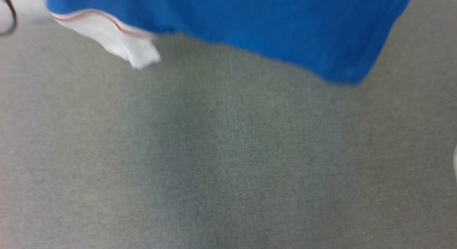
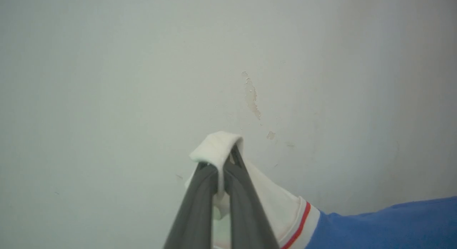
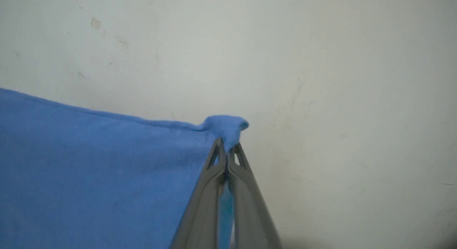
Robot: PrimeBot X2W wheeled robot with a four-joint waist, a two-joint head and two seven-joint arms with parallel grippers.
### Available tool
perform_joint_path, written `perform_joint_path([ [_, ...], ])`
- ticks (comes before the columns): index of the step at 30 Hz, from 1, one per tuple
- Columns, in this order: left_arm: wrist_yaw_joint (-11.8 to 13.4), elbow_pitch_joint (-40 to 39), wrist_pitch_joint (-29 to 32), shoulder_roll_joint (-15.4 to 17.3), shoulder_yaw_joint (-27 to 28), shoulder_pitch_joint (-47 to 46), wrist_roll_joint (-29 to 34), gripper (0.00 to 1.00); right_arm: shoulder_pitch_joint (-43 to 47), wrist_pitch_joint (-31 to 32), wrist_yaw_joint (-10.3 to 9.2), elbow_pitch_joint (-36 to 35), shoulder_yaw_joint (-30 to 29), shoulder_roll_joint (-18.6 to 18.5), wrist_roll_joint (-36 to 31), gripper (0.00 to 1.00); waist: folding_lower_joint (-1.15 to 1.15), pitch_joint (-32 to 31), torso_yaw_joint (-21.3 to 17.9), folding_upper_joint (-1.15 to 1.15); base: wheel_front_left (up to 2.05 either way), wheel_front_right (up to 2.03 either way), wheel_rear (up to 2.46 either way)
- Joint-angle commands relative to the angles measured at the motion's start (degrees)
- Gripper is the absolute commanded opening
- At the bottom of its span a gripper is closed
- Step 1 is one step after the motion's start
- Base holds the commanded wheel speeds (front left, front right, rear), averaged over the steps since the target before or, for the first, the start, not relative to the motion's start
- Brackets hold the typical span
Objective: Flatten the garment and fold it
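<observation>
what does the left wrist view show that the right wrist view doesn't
Left wrist view: the left end effector shut on the garment by its white sleeve, with the red-striped trim beside it. Right wrist view: the right end effector shut on a bunched blue edge of the body. Both: an end effector pinching the blue garment, held up against a pale wall.

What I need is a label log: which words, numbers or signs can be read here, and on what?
None can be read. The garment shows plain blue cloth, a white sleeve with a red stripe, no lettering; the wall bears chipped paint, no sign.
</observation>
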Motion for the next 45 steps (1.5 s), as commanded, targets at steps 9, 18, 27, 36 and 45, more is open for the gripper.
perform_joint_path([
  [9, 0.25, 4.42, -13.27, -1.18, -0.06, -9.01, 3.90, 0.00, -10.44, -9.37, -0.04, 7.95, 1.48, 0.62, -4.70, 0.00, -0.02, 16.92, 0.25, 0.00, 0.00, 0.00, 0.00],
  [18, -1.08, 5.81, -23.87, -0.61, 2.12, -12.53, 3.25, 0.00, -14.50, -16.21, -0.04, 11.38, 4.44, -4.26, -5.67, 0.00, -0.02, 24.62, 2.10, 0.00, 0.00, 0.00, 0.00],
  [27, -3.03, 1.16, -30.04, 0.11, 2.95, -1.63, 0.73, 0.00, -8.19, -20.98, -0.04, 9.64, 11.62, -9.05, 1.31, 0.00, -0.02, 24.38, 3.59, 0.00, 0.00, 0.00, 0.00],
  [36, -1.52, -17.32, -26.81, 2.62, 1.68, 23.61, -0.89, 0.00, 10.99, -17.80, -0.04, -6.54, 11.35, -14.06, 12.60, 0.00, -0.02, 18.31, 4.64, 0.00, 0.00, 0.00, 0.00],
  [45, 4.81, -40.56, -22.41, 6.71, 1.21, 61.83, -2.15, 0.00, 44.91, -12.78, -0.04, -27.86, 0.44, -12.72, 17.57, 0.00, -0.02, 11.30, 4.76, 0.00, 0.00, 0.00, 0.00],
])
